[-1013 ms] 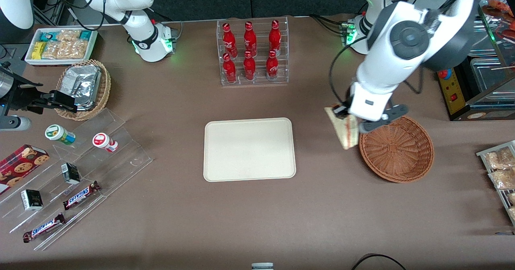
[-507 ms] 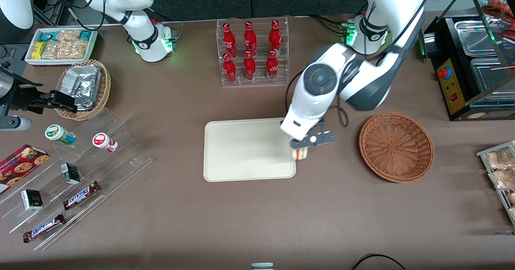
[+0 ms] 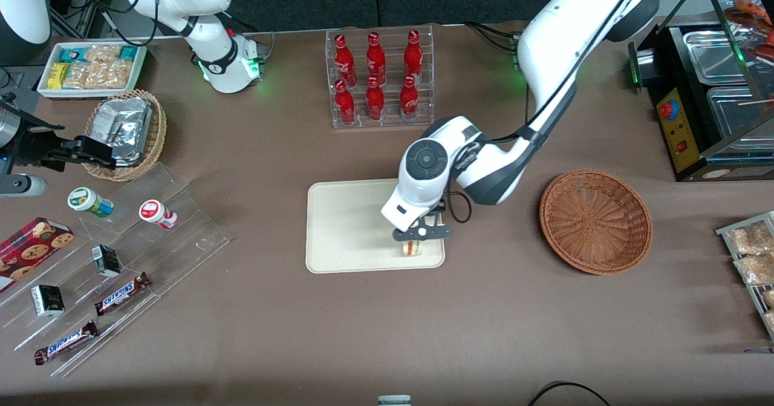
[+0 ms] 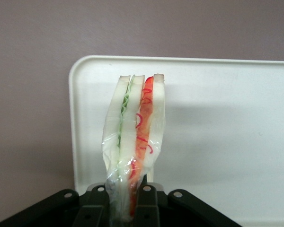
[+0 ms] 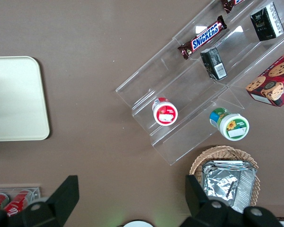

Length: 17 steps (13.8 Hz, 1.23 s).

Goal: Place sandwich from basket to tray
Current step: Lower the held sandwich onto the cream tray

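The clear-wrapped sandwich, pale bread with green and red filling along its cut edge, hangs pinched between my gripper's fingers. In the front view the gripper is shut on the sandwich just above the cream-beige tray, over the tray's corner nearest the front camera at the basket's end. The tray shows under the sandwich in the left wrist view. The reddish-brown wicker basket stands empty toward the working arm's end of the table.
A clear rack of red bottles stands farther from the camera than the tray. Acrylic shelves with snacks and a tan basket of foil packets lie toward the parked arm's end. A rack of snack bags sits beside the basket.
The gripper has carried the sandwich away from the basket's rim, across the table to over the tray's corner, and come lower and nearer the camera.
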Motion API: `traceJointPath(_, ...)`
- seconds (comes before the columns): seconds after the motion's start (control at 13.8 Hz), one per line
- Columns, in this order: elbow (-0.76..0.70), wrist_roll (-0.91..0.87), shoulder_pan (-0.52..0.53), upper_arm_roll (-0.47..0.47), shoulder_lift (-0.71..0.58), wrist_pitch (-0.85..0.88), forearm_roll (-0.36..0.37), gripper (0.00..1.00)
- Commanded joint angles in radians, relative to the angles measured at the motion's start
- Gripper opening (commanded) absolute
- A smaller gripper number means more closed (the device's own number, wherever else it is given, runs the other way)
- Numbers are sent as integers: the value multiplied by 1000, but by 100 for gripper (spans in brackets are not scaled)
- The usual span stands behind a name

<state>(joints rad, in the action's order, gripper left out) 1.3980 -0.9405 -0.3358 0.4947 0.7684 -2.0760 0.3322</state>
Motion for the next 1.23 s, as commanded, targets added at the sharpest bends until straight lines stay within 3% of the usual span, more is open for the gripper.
traceJointPath(0.0, -40, -44, -52, -30, 46, -24, 39, 0)
traceJointPath(0.43, -33, -84, -65, -30, 81, -27, 99, 1)
traceJointPath(0.65, -36, -107, -62, -30, 80, -27, 90, 100)
traceJointPath(0.94, -45, -130, -69, -28, 34, 16, 97, 100)
traceJointPath(1.16, -95, -138, -65, -25, -72, 166, 70, 100)
